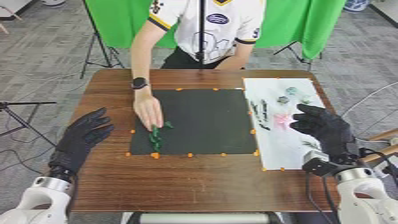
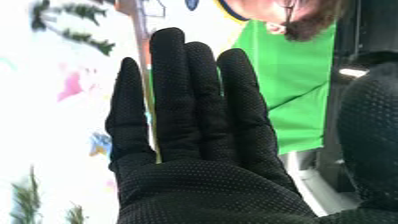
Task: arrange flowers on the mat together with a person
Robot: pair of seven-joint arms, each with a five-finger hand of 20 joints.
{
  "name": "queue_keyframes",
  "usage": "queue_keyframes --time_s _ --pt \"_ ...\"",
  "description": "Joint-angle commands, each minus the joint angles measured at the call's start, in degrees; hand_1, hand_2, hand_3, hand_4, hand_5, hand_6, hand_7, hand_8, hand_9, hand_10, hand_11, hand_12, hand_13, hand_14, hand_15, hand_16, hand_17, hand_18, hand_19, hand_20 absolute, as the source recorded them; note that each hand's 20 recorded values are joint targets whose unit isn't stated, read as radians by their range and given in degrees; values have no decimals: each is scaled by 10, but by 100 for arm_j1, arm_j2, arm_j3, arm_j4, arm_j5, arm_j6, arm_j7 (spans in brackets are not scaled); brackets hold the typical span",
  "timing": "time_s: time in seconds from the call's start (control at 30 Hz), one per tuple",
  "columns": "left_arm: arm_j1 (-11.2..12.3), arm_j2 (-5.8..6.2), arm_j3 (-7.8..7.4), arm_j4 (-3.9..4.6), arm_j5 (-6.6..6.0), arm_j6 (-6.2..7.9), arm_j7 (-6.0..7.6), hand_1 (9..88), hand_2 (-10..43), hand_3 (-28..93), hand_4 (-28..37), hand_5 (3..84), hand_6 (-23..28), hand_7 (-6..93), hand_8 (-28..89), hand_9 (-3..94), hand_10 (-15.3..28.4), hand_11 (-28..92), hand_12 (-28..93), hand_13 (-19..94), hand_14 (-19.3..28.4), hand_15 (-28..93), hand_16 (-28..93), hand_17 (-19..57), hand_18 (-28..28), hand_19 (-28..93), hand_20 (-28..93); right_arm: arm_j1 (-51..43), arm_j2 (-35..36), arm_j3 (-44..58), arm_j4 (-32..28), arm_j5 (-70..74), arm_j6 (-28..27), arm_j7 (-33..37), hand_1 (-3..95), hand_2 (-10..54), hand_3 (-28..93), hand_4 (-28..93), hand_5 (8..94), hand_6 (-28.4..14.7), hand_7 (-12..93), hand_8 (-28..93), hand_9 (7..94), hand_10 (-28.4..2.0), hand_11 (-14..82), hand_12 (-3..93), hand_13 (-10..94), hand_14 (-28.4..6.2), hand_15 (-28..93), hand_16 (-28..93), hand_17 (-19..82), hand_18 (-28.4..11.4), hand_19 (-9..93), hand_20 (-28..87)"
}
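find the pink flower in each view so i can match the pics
Head view: pink flower on the white sheet, between the dark mat and the right hand.
Right wrist view: on the white sheet, beside the right hand's fingers.
Shared landmark: the green cloth behind the table.

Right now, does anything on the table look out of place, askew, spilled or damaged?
Nothing stands out as spilled or damaged. The person's hand is at the green sprigs on the dark mat; the pink flower lies on the white sheet. Orange bits along the edges look deliberate, probably fastenings.
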Motion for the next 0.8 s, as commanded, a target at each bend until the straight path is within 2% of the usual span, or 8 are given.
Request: queue_keyframes --time_s 0.03,0.2,0.47,0.5,0.8 --pt "97 -46 -46 -3 -28 61 -7 270 -39 691 -242 325 27 242 -119 293 114 279 175 272 138 396 -20 -60 203 505 96 -142 5 146 -37 233 61 -73 191 -61 802 -282 507 -33 301 -138 543 -144 256 240 489 -113 457 200 162 -207 532 262" --pt "60 -52 -36 8 -16 11 -40 270 -39 692 -242 326 28 240 -119 294 115 281 174 272 139 396 -20 -60 203 505 97 -96 -37 115 -5 324 -60 -64 188 -53 805 -283 507 -32 304 -143 544 -145 256 240 489 -114 459 199 163 -205 531 263" --pt "30 -18 -11 24 -19 3 -33 271 -38 690 -244 327 28 241 -119 293 114 280 174 271 140 399 -21 -60 203 505 97 -193 -11 221 -28 288 -77 -94 187 -47 806 -283 507 -33 304 -144 544 -146 256 240 488 -115 462 198 162 -205 531 263" --pt "73 -19 -23 7 -23 18 -23 271 -38 690 -243 326 28 241 -119 293 114 280 174 271 140 399 -21 -60 203 505 97 -186 -10 228 -23 281 -96 -73 187 -47 806 -283 507 -33 304 -144 544 -146 256 240 488 -116 463 198 162 -205 531 263" --pt "-53 9 50 56 -5 -48 -60 271 -36 689 -242 326 28 241 -120 294 115 279 174 272 140 398 -21 -60 203 505 97 -464 119 487 -104 75 -83 -17 186 -49 806 -283 504 -34 300 -143 541 -146 255 240 486 -115 463 197 161 -205 530 264"
